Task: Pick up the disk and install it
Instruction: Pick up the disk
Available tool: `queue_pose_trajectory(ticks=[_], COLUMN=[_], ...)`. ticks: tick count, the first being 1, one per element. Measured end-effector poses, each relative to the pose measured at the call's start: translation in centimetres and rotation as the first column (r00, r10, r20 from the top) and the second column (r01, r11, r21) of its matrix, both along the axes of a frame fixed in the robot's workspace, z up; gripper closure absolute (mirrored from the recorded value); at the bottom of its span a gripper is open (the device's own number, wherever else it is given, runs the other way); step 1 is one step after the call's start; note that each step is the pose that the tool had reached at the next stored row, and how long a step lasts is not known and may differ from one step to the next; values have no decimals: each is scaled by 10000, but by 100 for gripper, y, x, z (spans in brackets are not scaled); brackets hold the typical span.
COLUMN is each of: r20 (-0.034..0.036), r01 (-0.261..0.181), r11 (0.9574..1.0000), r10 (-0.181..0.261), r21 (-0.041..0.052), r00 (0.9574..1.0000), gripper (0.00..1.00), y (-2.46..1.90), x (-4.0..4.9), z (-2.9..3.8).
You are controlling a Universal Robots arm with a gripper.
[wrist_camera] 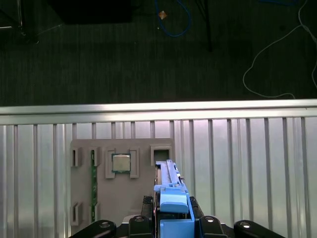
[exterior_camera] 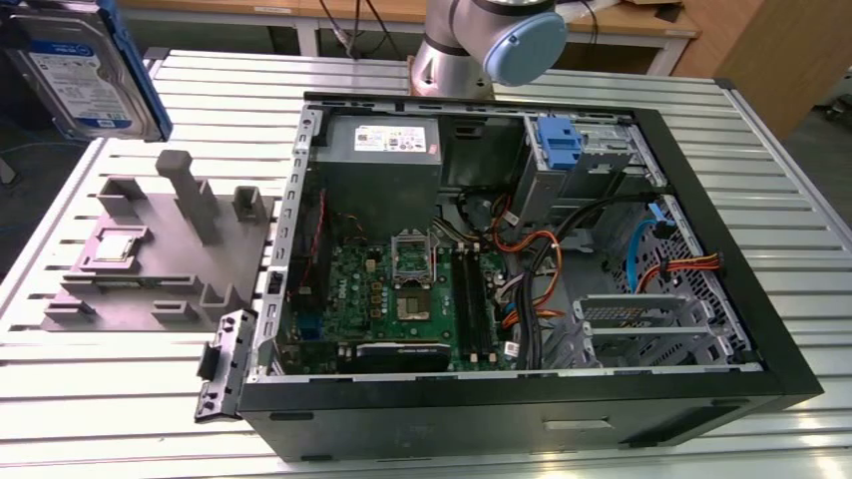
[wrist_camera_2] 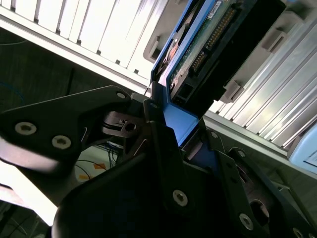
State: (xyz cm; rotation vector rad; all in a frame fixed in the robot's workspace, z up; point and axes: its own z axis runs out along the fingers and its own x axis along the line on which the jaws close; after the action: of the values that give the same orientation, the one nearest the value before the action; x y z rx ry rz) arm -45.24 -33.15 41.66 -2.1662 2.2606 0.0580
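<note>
The disk [exterior_camera: 80, 70] hangs high above the table at the exterior view's left, upright, its white-and-blue label and blue frame showing. In the second wrist view the disk [wrist_camera_2: 208, 44] shows its circuit-board underside and connector end, and my gripper [wrist_camera_2: 176, 124] is shut on its blue frame, with black fingers [wrist_camera_2: 158, 144] pressed against the plastic. The first wrist view looks down the disk's blue edge [wrist_camera: 171, 198], which is clamped in my gripper [wrist_camera: 173, 220] above the grey fixture [wrist_camera: 84, 198].
The open computer case [exterior_camera: 785, 379] lies on the slatted metal table, with motherboard [exterior_camera: 399, 289], power supply [exterior_camera: 386, 140], blue latch piece [exterior_camera: 560, 140] and a metal drive cage [exterior_camera: 639, 319]. The grey fixture [exterior_camera: 147, 259] beside it carries a processor [wrist_camera: 120, 162] and a memory stick [wrist_camera: 92, 183]. The arm's base [exterior_camera: 466, 40] stands behind the case.
</note>
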Motion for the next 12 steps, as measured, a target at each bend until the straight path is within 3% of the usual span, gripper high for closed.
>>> queue_pose_trajectory(ticks=[12], r20=[0], r01=[0], r11=[10000], r10=[0], r21=[0], r00=[10000], gripper=[63], y=[0], x=[0], z=[124])
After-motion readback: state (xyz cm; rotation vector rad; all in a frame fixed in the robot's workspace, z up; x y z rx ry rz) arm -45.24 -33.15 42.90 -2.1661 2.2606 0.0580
